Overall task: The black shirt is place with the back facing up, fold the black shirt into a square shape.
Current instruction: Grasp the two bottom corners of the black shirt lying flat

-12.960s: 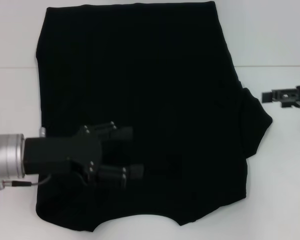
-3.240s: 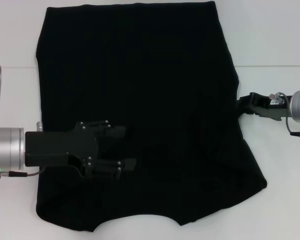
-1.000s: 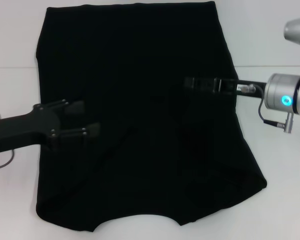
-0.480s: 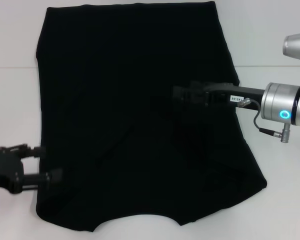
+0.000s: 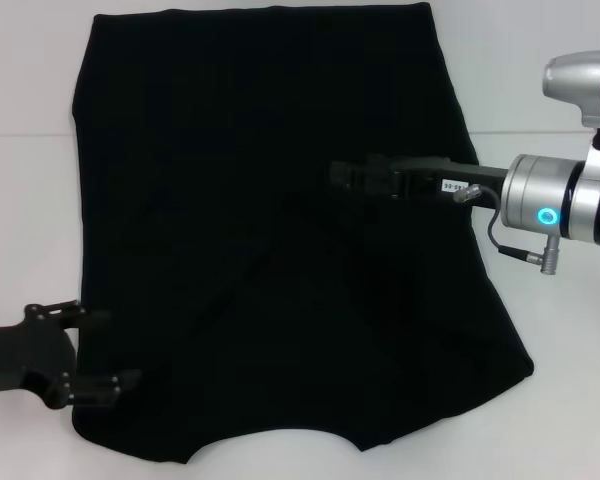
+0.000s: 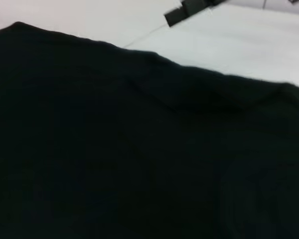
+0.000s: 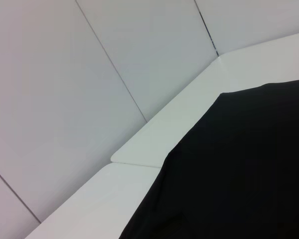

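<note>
The black shirt (image 5: pixel 260 200) lies flat on the white table and covers most of the head view, plain side up with no lettering showing. My left gripper (image 5: pixel 102 348) is open at the shirt's left edge near the lower corner, and its two fingers reach over the fabric's border. My right gripper (image 5: pixel 338 174) reaches in from the right, well above the shirt's middle. Black on black hides how it stands and whether it holds cloth. The shirt (image 6: pixel 139 164) fills the left wrist view, with the right gripper (image 6: pixel 189 9) far off. The shirt (image 7: pixel 239 174) also shows in the right wrist view.
Bare white table (image 5: pixel 550 380) shows to the right of the shirt, and a narrower strip to its left. The right arm's silver wrist (image 5: pixel 560 205) hangs over the table's right side. Pale wall panels (image 7: pixel 65 74) stand behind the table.
Earlier my left gripper pulled back from the middle of the shirt to its lower left edge. The right gripper moved farther left over the shirt.
</note>
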{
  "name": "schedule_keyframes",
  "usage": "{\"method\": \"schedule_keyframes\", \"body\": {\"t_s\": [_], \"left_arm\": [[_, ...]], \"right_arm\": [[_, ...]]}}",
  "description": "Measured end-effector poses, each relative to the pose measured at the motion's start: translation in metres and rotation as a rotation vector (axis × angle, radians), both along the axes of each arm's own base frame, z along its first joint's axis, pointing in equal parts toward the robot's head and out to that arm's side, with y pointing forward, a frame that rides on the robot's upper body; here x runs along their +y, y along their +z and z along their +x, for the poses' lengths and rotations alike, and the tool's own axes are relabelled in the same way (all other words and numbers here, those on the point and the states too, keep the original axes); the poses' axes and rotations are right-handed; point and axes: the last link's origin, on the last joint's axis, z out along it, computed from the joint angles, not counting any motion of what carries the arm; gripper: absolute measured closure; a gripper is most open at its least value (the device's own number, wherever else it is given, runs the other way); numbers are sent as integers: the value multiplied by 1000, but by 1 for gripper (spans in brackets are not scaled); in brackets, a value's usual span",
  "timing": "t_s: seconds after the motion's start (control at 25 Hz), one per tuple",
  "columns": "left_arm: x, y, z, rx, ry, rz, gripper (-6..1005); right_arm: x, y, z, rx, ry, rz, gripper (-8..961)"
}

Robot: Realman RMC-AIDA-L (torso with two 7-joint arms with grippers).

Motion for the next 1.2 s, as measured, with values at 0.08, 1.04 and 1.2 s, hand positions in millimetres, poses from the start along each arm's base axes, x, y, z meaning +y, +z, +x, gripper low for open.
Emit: {"method": "schedule_keyframes", "body": {"t_s": [0.08,1.04,1.2], "left_arm": [[3,-7,1,48,-19,-2,144],[10,-20,2,183,-45,-41,203],[11,-20,-1,205,-37,-33,458]], "right_arm": [[0,-1,-1,2,-3,-1,137],[1,1,3,31,-33,13,136],[1,1,3,32,-35,16,136]]}}
